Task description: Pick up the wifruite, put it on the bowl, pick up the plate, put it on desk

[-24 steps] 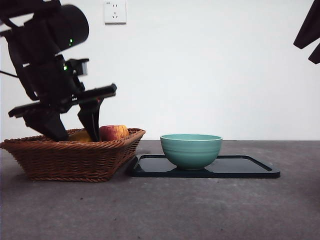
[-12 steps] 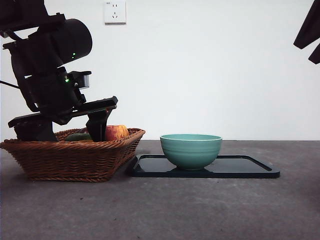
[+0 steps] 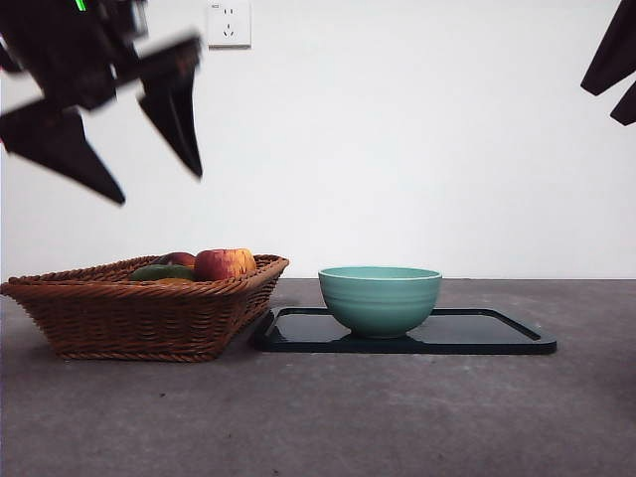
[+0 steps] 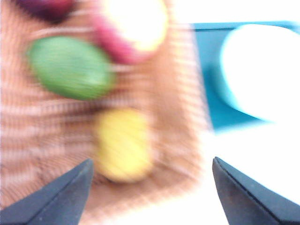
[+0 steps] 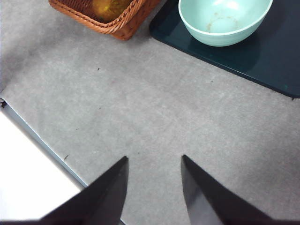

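Your left hand (image 3: 149, 184) hangs empty, jaws spread, high above the wicker basket (image 3: 149, 318) at left; the brown wifruite shows there. Descend blind and you risk grabbing the apple (image 3: 225, 263) instead. Bowl (image 3: 380, 298) waits empty.

Black arm, green indicator light; tapered matte black jaws.
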